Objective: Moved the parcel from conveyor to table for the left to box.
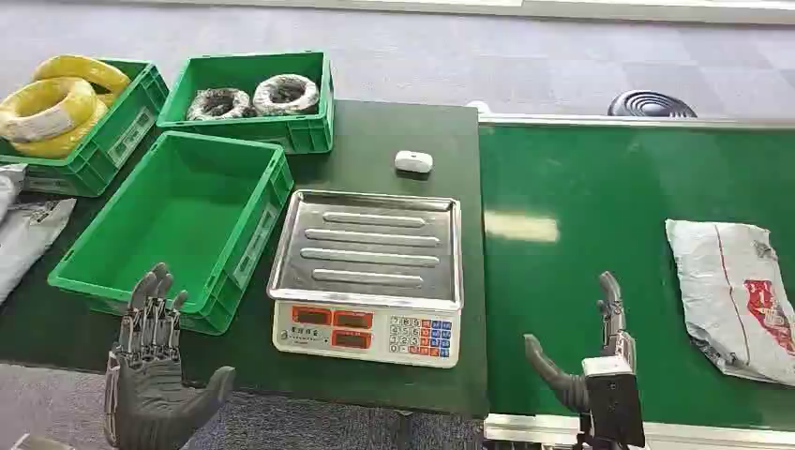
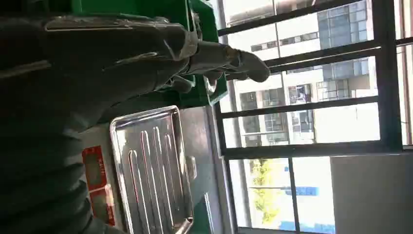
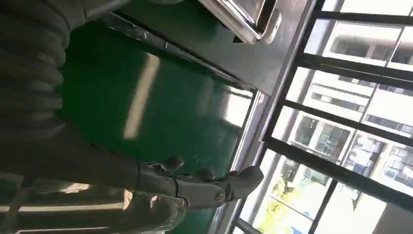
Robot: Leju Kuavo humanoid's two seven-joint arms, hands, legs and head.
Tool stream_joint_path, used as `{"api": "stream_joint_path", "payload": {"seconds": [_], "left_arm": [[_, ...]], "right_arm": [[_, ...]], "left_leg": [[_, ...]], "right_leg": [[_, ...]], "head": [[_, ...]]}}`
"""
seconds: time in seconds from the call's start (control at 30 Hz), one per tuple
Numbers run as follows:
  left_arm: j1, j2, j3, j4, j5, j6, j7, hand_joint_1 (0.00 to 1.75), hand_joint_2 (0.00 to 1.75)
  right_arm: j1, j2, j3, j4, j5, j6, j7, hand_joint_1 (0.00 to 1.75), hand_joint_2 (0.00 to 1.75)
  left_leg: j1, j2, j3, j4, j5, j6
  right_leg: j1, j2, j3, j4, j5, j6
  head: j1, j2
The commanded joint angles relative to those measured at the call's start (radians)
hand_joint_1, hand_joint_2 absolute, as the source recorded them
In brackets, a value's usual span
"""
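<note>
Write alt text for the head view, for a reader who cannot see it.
A grey parcel lies on the green conveyor at right, untouched, with the robot's open right hand near it and open left hand by an empty green crate. A steel-topped scale sits between them; two crates behind hold yellow and dark coils.

Bare green belt lies between the scale (image 1: 367, 277) and the parcel (image 1: 736, 295), open to the right hand (image 1: 589, 361). Left of the scale, the empty green bin (image 1: 178, 230) stands close beside it. Behind the scale, a small white device (image 1: 413, 161) sits on otherwise bare tabletop (image 1: 403, 131).
</note>
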Motion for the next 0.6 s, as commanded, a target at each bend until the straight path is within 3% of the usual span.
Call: {"api": "stream_joint_path", "payload": {"seconds": [0.03, 0.23, 0.33, 0.47, 0.53, 0.6], "left_arm": [[0.002, 0.003, 0.017, 0.032, -0.003, 0.009, 0.003, 0.0, 1.75], [0.005, -0.01, 0.034, 0.022, -0.009, -0.001, 0.013, 0.0, 1.75], [0.012, -0.024, 0.066, 0.021, -0.013, -0.019, 0.021, 0.0, 1.75], [0.014, -0.037, 0.088, 0.023, -0.016, -0.041, 0.014, 0.0, 1.75], [0.018, -0.053, 0.102, 0.021, -0.025, -0.045, 0.001, 0.0, 1.75], [0.019, -0.052, 0.103, 0.019, -0.023, -0.046, -0.003, 0.0, 1.75]], "right_arm": [[-0.025, -0.009, 0.014, 0.039, 0.002, -0.002, 0.014, 0.0, 1.75], [-0.034, -0.004, 0.003, 0.041, 0.023, 0.011, 0.023, 0.0, 1.75], [-0.069, -0.013, -0.036, 0.047, 0.207, -0.047, 0.036, 0.0, 1.75], [-0.101, -0.026, -0.077, 0.065, 0.259, -0.034, 0.046, 0.0, 1.75], [-0.15, -0.084, -0.106, 0.148, 0.403, -0.115, 0.107, 0.0, 1.75], [-0.177, -0.111, -0.123, 0.19, 0.418, -0.134, 0.124, 0.0, 1.75]], "left_leg": [[0.0, 0.002, 0.001, -0.003, 0.001, 0.001], [0.0, 0.002, 0.001, -0.003, 0.002, 0.001], [0.0, 0.002, 0.001, -0.002, 0.001, 0.001], [0.0, 0.002, 0.0, -0.001, 0.001, 0.001], [0.0, 0.002, 0.001, -0.002, 0.002, 0.002], [0.0, 0.003, 0.002, -0.004, 0.002, 0.002]], "right_leg": [[0.001, 0.0, 0.001, -0.002, 0.002, -0.002], [0.0, 0.0, 0.0, -0.002, 0.002, -0.002], [0.0, 0.001, 0.0, -0.002, 0.002, -0.002], [0.0, 0.001, 0.0, -0.002, 0.002, -0.002], [0.001, 0.0, 0.001, -0.003, 0.002, -0.002], [0.001, 0.001, 0.001, -0.005, 0.004, -0.002]], "head": [[0.0, 0.0], [0.0, 0.0], [0.0, 0.0], [0.0, 0.0], [0.0, 0.0], [0.0, 0.0]]}}
